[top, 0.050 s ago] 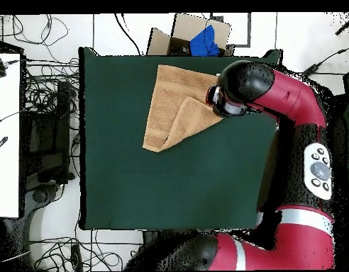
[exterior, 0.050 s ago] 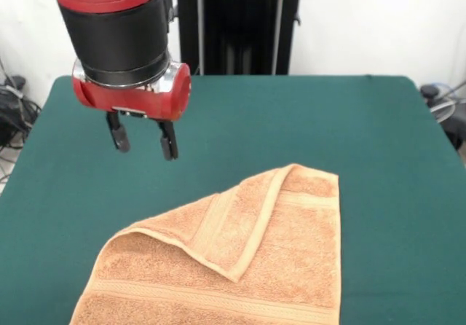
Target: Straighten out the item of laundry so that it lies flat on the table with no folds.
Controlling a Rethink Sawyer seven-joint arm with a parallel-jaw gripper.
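Note:
The item of laundry point(exterior, 0.050 s ago: 240, 259) is an orange-tan towel lying at the near side of the green table point(exterior, 0.050 s ago: 306, 121), with one corner flap folded over onto its middle. From overhead the towel point(top, 0.050 s ago: 174, 106) lies near the table's point(top, 0.050 s ago: 135, 184) top edge, a triangular fold doubled over on its right part. My gripper point(exterior, 0.050 s ago: 143, 138) hangs open in the air above the table, up and to the left of the towel, with nothing between its two black fingers. In the overhead view the arm's head covers the gripper and the towel's right corner.
A cardboard box with a blue thing in it point(top, 0.050 s ago: 195, 37) stands on the floor beyond the table's top edge. Cables point(top, 0.050 s ago: 46, 92) and a white desk point(top, 0.050 s ago: 6, 142) lie off the left side. The red arm point(top, 0.050 s ago: 305, 142) runs along the table's right edge.

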